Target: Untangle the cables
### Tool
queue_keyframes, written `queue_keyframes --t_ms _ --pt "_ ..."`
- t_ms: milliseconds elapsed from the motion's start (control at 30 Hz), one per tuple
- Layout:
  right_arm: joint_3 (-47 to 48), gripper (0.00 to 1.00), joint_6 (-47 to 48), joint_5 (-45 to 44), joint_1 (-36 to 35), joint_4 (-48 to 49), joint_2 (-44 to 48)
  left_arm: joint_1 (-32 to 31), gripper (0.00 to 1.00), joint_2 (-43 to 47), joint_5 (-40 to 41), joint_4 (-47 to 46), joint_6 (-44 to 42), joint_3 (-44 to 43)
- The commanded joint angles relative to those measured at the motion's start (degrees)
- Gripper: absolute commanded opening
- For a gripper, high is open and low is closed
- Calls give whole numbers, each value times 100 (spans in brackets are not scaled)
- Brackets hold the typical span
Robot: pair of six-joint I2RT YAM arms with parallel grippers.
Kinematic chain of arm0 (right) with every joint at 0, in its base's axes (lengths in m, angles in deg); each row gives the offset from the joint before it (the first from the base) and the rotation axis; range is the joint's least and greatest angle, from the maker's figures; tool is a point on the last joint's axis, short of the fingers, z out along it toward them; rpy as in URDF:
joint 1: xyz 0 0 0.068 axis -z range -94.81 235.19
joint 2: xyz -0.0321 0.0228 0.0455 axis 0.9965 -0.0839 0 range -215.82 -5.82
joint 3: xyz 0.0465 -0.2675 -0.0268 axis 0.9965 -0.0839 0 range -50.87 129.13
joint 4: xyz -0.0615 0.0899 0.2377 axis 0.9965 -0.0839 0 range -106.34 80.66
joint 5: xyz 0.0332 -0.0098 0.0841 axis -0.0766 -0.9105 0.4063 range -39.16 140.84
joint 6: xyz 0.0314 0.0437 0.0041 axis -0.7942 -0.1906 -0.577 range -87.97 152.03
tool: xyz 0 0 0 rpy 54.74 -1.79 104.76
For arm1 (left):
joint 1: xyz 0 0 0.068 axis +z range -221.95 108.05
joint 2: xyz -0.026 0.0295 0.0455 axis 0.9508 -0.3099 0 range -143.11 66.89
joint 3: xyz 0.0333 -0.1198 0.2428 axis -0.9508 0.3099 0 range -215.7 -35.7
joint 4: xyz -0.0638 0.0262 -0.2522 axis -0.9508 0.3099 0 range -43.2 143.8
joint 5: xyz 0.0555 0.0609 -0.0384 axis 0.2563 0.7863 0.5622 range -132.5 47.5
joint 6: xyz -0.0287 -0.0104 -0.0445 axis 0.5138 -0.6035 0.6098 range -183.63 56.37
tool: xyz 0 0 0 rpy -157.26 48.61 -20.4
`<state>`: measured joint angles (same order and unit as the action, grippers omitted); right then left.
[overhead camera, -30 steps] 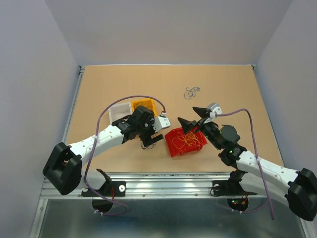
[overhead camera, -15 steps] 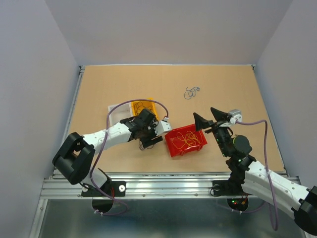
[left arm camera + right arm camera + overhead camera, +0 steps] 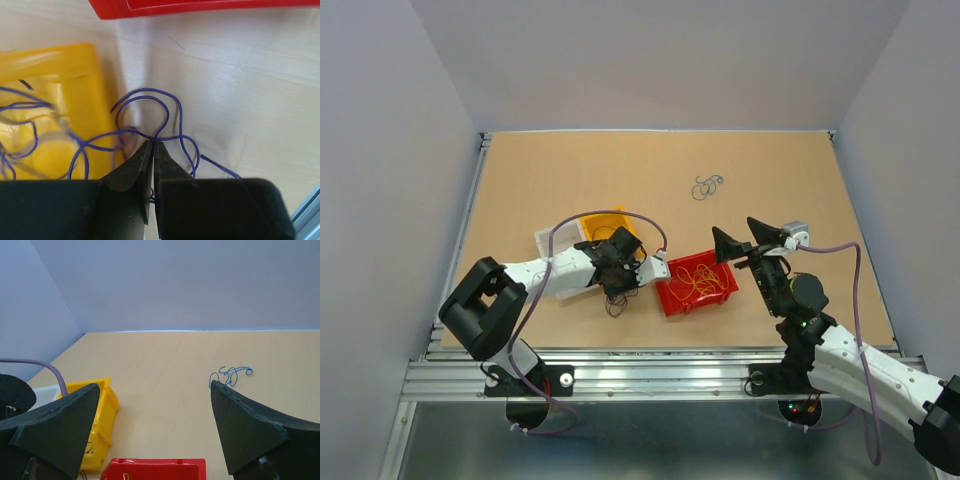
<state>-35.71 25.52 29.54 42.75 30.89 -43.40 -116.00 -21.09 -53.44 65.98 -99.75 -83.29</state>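
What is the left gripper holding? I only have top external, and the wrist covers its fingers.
Observer: The left wrist view shows the left gripper shut on a thin blue wire, pinched at the tips where its loops cross.
Operator: Is that wire clear of the bins?
Observer: No. From the table it runs over the wall of the yellow bin and loops on inside it.

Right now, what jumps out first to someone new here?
The red bin mid-table, holding orange wire. Beside it the left gripper is shut on a looping blue wire by the yellow bin; the right gripper hangs open. A small wire tangle lies alone farther back.
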Motion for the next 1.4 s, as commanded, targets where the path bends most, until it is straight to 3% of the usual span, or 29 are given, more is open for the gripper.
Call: queue_keyframes --t_ms 0,167,367,533,633,767,933,1367 --pt "-110 97 -27 -129 -19 134 49 -7 14 378 126 60 78 -31" --pt "-92 97 -35 -111 -19 134 23 2 0 1009 162 7 114 -83" --pt "-39 97 -62 -76 -19 143 -100 2 0 1617 -31 7 114 -110" --pt "13 97 -62 -76 -19 134 -249 133 0 2013 267 -318 360 -180" --pt "31 97 -62 -59 -19 143 -285 405 0 2232 259 -581 562 -312" --pt "49 97 -62 -67 -28 135 -320 1326 0 2619 -109 -1047 799 -531" --pt "49 97 -53 -85 -19 143 -355 1900 0 2594 -681 -1171 975 -909" --pt "31 97 -62 -59 -19 134 -311 2111 0 2083 -233 -1514 1239 -1392"
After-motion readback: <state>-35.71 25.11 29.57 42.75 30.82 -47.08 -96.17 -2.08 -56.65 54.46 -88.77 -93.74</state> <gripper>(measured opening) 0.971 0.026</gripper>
